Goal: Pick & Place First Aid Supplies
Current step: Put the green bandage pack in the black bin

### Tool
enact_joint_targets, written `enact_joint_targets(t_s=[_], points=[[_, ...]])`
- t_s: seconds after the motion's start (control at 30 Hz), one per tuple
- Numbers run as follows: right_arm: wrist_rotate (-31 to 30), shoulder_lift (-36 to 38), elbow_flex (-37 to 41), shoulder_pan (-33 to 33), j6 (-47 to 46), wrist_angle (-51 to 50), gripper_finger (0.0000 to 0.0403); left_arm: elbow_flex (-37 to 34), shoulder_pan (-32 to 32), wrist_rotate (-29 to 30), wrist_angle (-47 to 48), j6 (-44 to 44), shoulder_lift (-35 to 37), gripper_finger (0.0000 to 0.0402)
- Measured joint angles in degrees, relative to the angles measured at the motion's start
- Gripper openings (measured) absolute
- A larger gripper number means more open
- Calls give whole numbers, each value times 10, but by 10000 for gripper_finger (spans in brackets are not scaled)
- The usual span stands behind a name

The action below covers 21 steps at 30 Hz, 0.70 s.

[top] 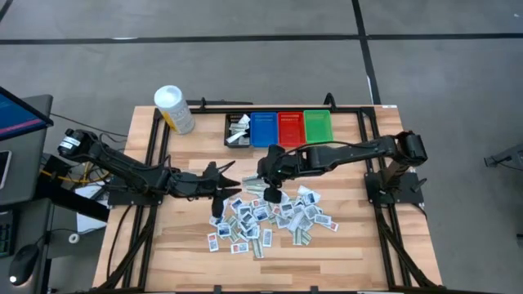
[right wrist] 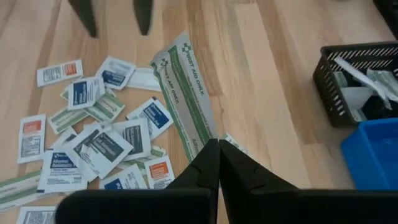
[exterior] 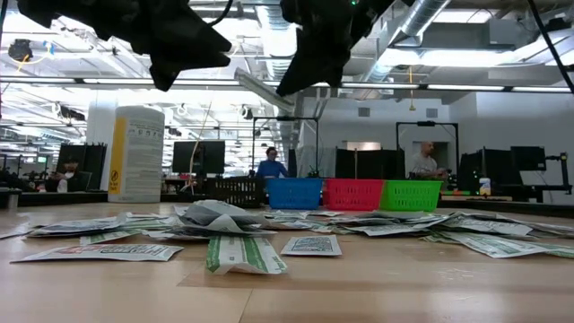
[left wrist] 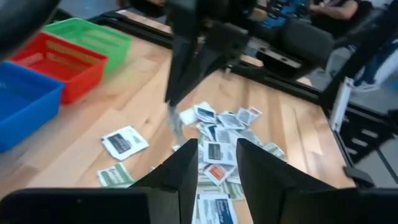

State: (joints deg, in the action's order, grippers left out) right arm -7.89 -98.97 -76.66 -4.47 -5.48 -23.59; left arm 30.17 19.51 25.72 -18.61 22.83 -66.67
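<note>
Packets (top: 270, 219) strewn on wooden table (top: 343, 253); workshop behind.

White cylindrical tub with yellow label (top: 173, 109) upright near table's back edge. Beside it, row of four plastic bins: black (top: 238, 129), blue (top: 264, 128), red (top: 291, 127), green (top: 318, 126). Light wooden table (top: 351, 245). People at desks (exterior: 270, 165) beyond.
</note>
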Motion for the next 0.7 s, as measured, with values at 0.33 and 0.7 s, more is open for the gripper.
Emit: enact_joint_targets(t_s=[0.33, 0.7], points=[[-1, 3, 0, 0, -1, 0, 1, 0, 0, 6, 0, 22, 0, 111], [-1, 3, 0, 0, -1, 0, 1, 0, -26, 6, 8, 45, 0, 136]])
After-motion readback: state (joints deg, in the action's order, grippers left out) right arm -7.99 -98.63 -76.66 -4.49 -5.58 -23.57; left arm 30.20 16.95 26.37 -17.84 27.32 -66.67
